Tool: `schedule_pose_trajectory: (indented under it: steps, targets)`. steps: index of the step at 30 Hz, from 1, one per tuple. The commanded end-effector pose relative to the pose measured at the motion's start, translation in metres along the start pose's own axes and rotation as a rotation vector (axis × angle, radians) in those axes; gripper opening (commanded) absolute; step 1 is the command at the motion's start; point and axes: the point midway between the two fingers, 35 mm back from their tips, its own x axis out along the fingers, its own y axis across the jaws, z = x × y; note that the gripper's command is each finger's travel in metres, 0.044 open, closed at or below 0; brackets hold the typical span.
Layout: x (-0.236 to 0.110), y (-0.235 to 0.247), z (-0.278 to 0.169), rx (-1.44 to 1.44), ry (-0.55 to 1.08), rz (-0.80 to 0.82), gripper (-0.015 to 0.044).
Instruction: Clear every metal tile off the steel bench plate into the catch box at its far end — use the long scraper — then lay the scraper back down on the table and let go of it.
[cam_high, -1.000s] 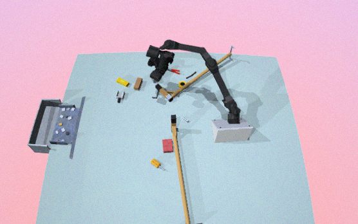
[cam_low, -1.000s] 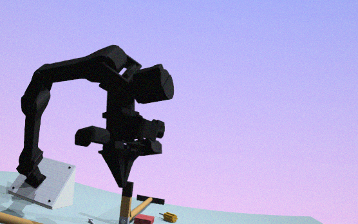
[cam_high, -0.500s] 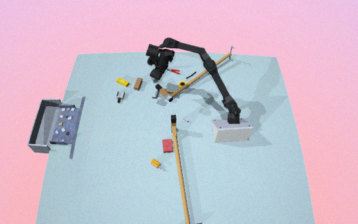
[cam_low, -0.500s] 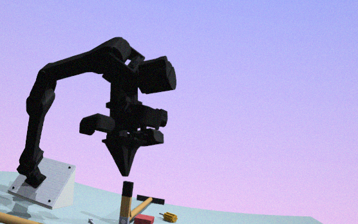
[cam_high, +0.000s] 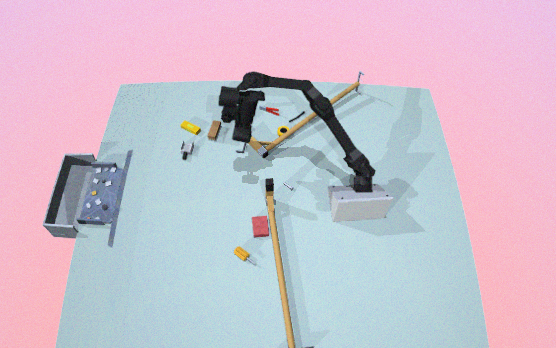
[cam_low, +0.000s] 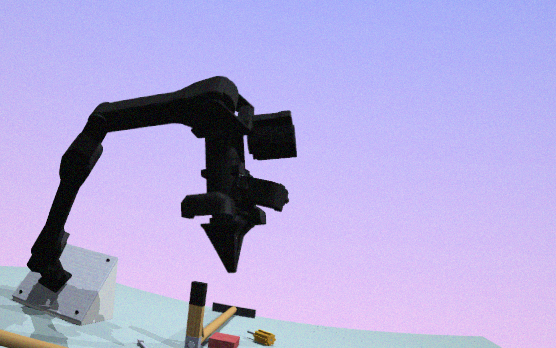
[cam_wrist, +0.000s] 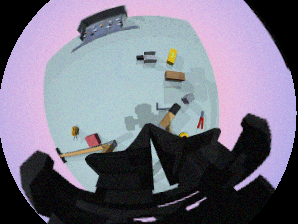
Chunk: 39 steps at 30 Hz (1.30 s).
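My gripper (cam_high: 240, 136) (cam_low: 229, 269) (cam_wrist: 158, 137) is shut with nothing in it and hangs well above the table. Below it lies the near end of a long wooden-handled tool (cam_high: 310, 117) (cam_wrist: 168, 117) that runs to the table's far right corner. A second long wooden-handled tool (cam_high: 277, 260) (cam_low: 195, 320) with a black head lies down the middle of the table. The steel bench plate (cam_high: 86, 214) (cam_wrist: 107, 27) sits far off at the left edge with several small metal tiles (cam_high: 107, 183) on it. The grey catch box (cam_high: 62, 195) adjoins its outer side.
Loose items lie around: a yellow block (cam_high: 190, 127), a brown block (cam_high: 214, 130), a small clamp (cam_high: 186, 148), red pliers (cam_high: 270, 110), a yellow tape roll (cam_high: 283, 130), a red block (cam_high: 260, 226), a yellow-handled screwdriver (cam_high: 242, 254). The arm's base (cam_high: 360, 202) stands at right.
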Motion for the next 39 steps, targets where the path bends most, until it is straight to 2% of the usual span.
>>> schedule_pose_trajectory:
  steps: [1, 19, 39]
  targets:
    - [0.000, 0.031, -0.001, -0.111, 0.009, 0.028, 0.0000]
    - [-0.006, 0.142, -0.019, -0.516, 0.030, 0.109, 0.0000]
    - [-0.015, 0.251, -0.070, -0.961, 0.058, 0.168, 0.0000]
